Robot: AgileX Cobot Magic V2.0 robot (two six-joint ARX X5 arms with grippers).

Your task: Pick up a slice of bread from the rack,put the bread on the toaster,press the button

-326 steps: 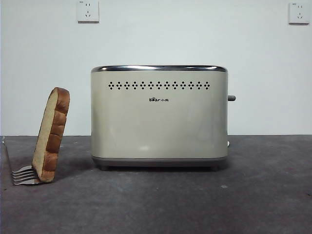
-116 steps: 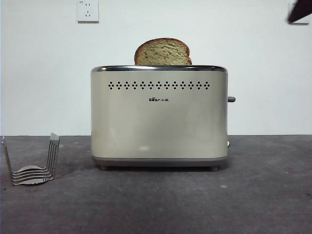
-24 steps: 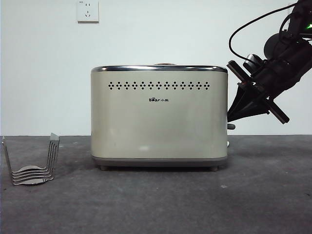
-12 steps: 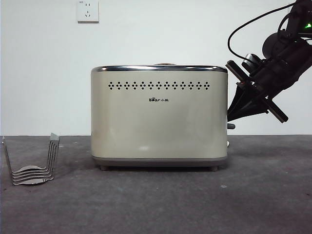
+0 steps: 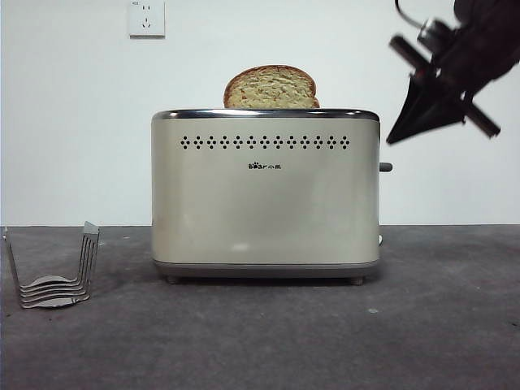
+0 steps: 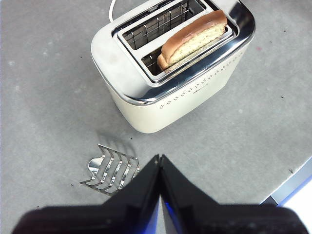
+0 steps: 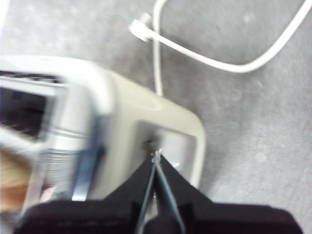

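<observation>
The slice of bread (image 5: 270,88) stands upright in the toaster (image 5: 265,203), its rounded top above the chrome rim. In the left wrist view the slice of bread (image 6: 195,39) sits in one slot of the toaster (image 6: 146,105). The button (image 5: 385,166) sticks out high on the toaster's right side. My right gripper (image 5: 392,140) hangs shut in the air, above and to the right of the button, touching nothing. Its own blurred view shows the right gripper (image 7: 156,156) over the toaster's narrow end (image 7: 126,112). My left gripper (image 6: 159,157) is shut, high above the table near the rack (image 6: 111,168).
The silver wire rack (image 5: 53,272) stands bare at the table's left edge. A white power cord (image 7: 161,58) trails over the grey table behind the toaster. A wall socket (image 5: 146,18) sits on the white wall.
My right gripper has lifted up and away from the toaster's side. The button has risen from low to high. The bread has popped back up above the rim.
</observation>
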